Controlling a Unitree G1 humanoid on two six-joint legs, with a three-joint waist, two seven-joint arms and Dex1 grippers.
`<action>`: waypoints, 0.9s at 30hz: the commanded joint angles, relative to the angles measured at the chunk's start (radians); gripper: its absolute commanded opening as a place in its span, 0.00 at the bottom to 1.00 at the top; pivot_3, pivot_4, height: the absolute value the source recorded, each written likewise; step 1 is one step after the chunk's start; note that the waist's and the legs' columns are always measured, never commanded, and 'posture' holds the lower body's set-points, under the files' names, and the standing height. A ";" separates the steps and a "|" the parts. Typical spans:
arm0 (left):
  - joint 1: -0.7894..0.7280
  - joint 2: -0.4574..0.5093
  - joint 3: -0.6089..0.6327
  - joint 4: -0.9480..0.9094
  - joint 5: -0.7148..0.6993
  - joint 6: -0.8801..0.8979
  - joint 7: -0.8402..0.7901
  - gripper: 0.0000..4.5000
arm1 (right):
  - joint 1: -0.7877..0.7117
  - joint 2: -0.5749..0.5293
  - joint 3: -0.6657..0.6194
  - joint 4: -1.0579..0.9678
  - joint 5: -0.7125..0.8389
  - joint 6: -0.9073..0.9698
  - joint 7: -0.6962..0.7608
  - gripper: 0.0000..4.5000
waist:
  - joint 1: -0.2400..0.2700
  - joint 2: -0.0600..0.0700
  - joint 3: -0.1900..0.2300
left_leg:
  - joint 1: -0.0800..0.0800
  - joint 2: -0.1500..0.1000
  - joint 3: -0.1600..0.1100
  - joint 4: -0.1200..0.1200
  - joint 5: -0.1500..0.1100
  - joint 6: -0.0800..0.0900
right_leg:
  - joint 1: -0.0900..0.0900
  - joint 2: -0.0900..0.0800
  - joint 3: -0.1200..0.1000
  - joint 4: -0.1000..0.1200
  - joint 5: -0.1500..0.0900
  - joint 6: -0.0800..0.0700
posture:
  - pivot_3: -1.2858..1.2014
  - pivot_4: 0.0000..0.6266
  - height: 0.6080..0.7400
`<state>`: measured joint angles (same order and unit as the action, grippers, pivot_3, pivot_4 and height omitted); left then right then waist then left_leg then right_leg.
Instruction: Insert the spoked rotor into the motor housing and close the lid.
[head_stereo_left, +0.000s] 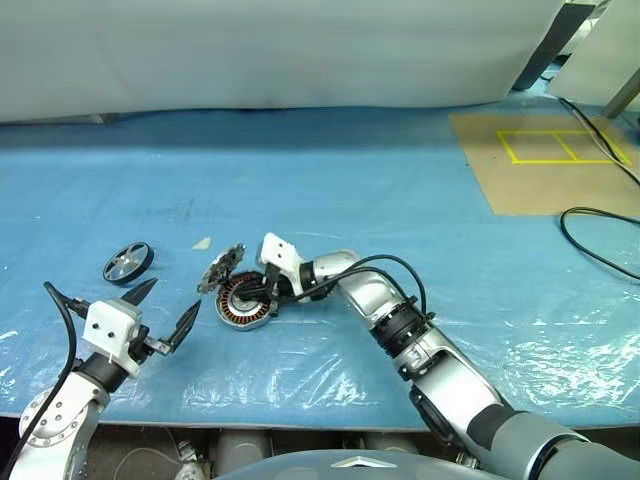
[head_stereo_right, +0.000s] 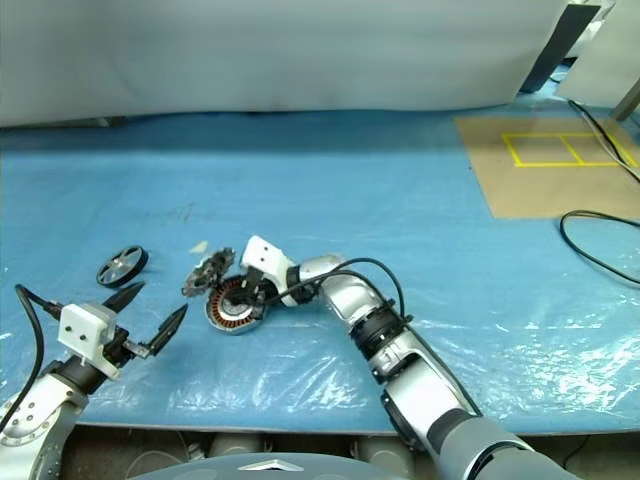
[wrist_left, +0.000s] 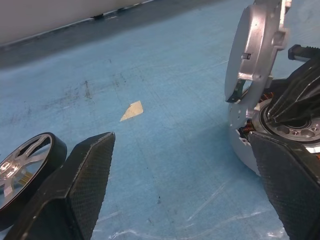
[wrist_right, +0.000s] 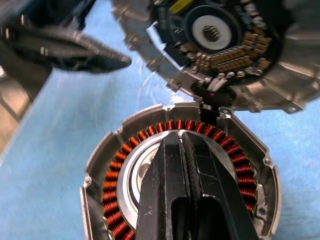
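Our released left claw (head_stereo_left: 163, 312) sits nearer the rotor (head_stereo_left: 128, 263), lying upper left; our clenched right claw (head_stereo_left: 268, 293) hovers over the housing (head_stereo_left: 243, 303).

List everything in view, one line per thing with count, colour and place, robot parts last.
motor housing: one, silver with copper windings, on the blue sheet, open.
lid: one, grey, tilted up at the housing's far-left edge.
spoked rotor: one, black rim, silver spokes, lying left of the housing.
paper scrap: one, pale, beyond the lid.
blue sheet: one, covering the table.
cardboard: one, brown with yellow tape lines, far right.
cable: one, black, right edge.
left hand: one, open, left of the housing.
right hand: one, shut, over the housing's centre.
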<state>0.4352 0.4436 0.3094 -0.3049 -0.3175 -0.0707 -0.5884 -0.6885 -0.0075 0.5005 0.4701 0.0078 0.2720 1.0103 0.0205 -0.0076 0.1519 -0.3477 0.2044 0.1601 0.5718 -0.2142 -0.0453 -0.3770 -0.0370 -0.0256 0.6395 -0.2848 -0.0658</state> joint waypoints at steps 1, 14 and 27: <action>0.006 -0.003 0.006 -0.010 0.005 -0.026 -0.003 1.00 | 0.016 -0.016 0.040 0.026 -0.046 -0.016 0.003 0.01 | 0.000 0.000 0.000 | 0.001 0.000 0.000 0.000 0.000 0.000 | 0.001 0.000 0.000 0.000 0.000 0.000 | 0.52 0.24 1.00; -0.021 0.234 0.189 0.117 -0.158 0.070 -0.231 1.00 | 0.024 -0.146 -0.067 -0.168 0.118 0.139 0.180 0.01 | 0.019 -0.003 0.002 | -0.001 0.000 0.000 0.000 0.000 0.000 | 0.000 0.000 0.000 0.000 0.000 0.000 | 0.52 0.24 1.00; -0.759 0.569 -0.017 0.943 0.012 0.006 -0.572 0.81 | 0.088 -0.248 -0.068 -0.377 0.175 0.297 0.191 0.00 | 0.035 -0.005 0.003 | 0.001 -0.001 0.000 0.000 0.001 -0.001 | -0.001 0.000 0.000 0.001 0.001 0.001 | 0.52 0.24 1.00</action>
<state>-0.2931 1.0031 0.3168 0.5797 -0.3355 -0.0379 -1.1346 -0.6066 -0.2537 0.4443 0.1366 0.1608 0.5580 1.2127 0.0556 -0.0126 0.1554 -0.3478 0.2026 0.1599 0.5713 -0.2130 -0.0462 -0.3777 -0.0377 -0.0254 0.6404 -0.2843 -0.0650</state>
